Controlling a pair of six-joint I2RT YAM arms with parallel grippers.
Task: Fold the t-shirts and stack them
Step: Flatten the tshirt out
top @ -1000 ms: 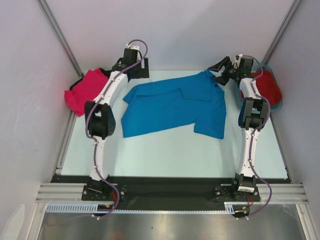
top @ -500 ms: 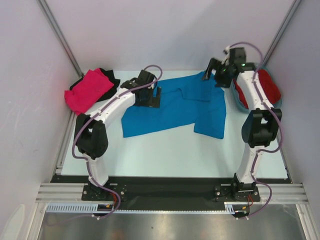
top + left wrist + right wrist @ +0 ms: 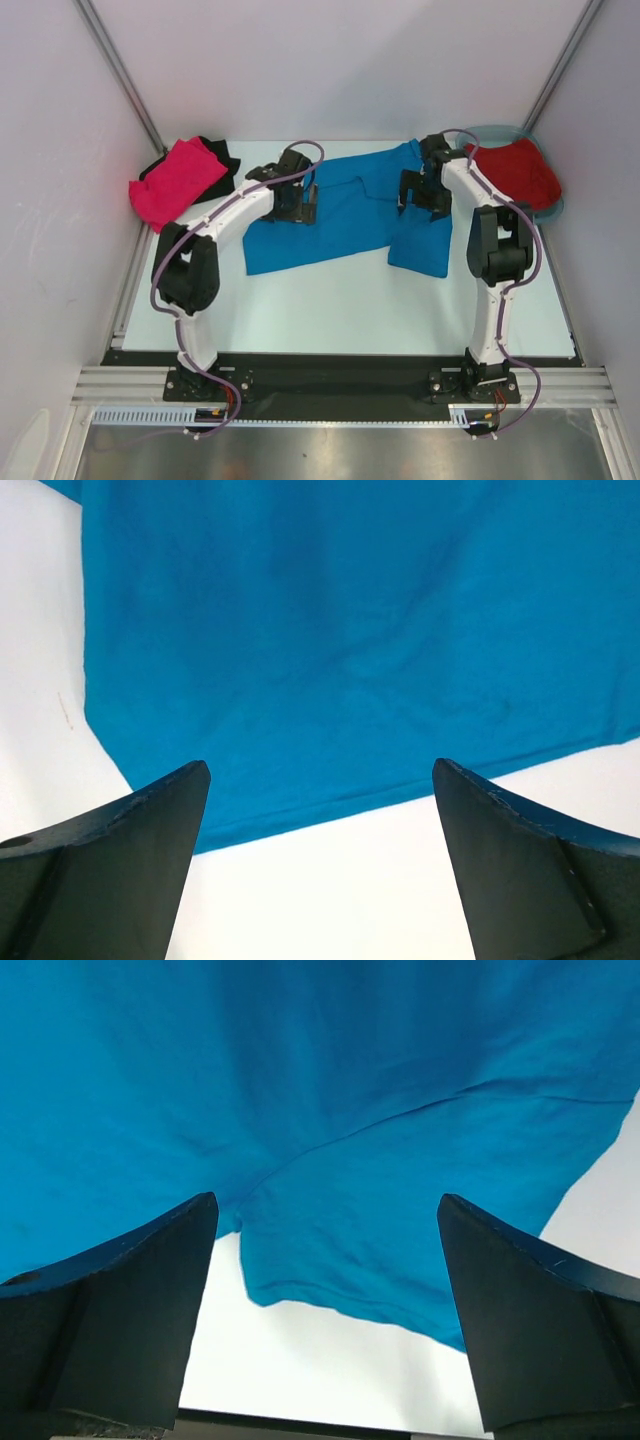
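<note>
Blue t-shirt (image 3: pixel 345 222) lies spread under your left gripper (image 3: pixel 320 770) and right gripper (image 3: pixel 328 1202), both wide open and empty, probably not touching it.

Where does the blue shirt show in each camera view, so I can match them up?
Top external: blue shirt spread flat in the middle.
Left wrist: fills the upper picture, its edge slanting across the bottom.
Right wrist: fills the upper picture, a flap reaching lower right.
Shared landmark: white table showing past the shirt's edge.
</note>
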